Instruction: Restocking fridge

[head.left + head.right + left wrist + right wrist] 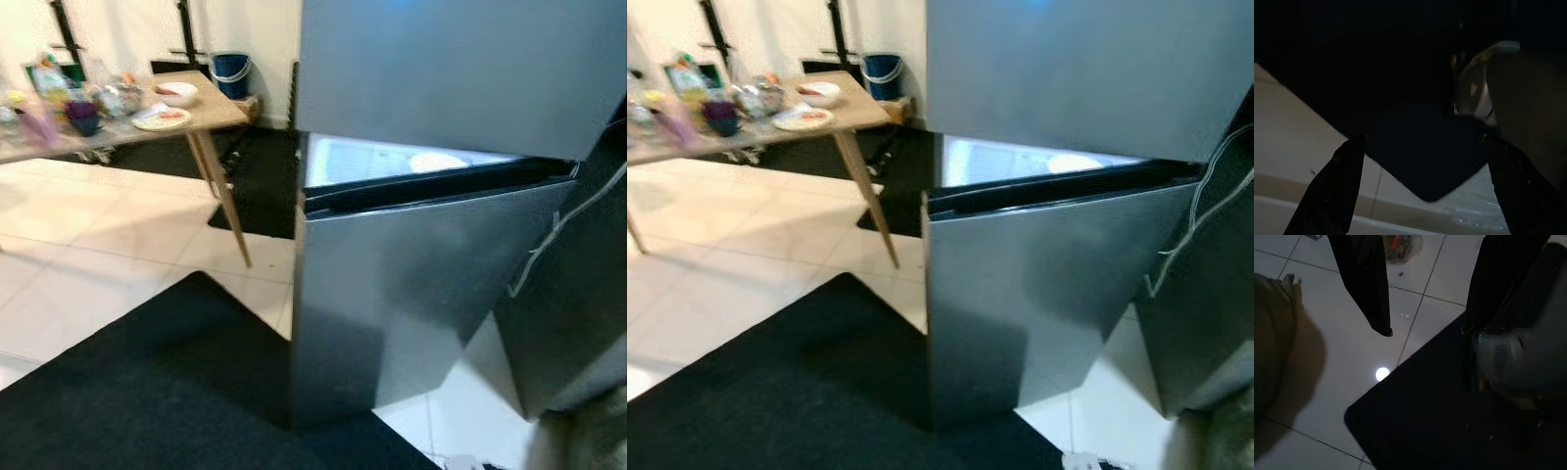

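A silver fridge (411, 284) stands straight ahead on the tiled floor, at the edge of a black mat (167, 382). Between its upper door (460, 69) and lower door (1048, 284) a lit gap (392, 162) shows a pale interior with something round and white in it. In the dark left wrist view my left gripper (1422, 139) hangs open over the mat and tiles, holding nothing. My right gripper (1427, 330) also hangs open and empty above the tiles and the mat's corner.
A wooden table (211, 113) at the back left carries plates, a bowl (176, 93), a purple cup (83, 117) and bottles. A blue bucket (230, 73) stands by the wall. A white cable (539, 250) hangs at the fridge's right side. An olive cloth (1271, 333) lies on the tiles.
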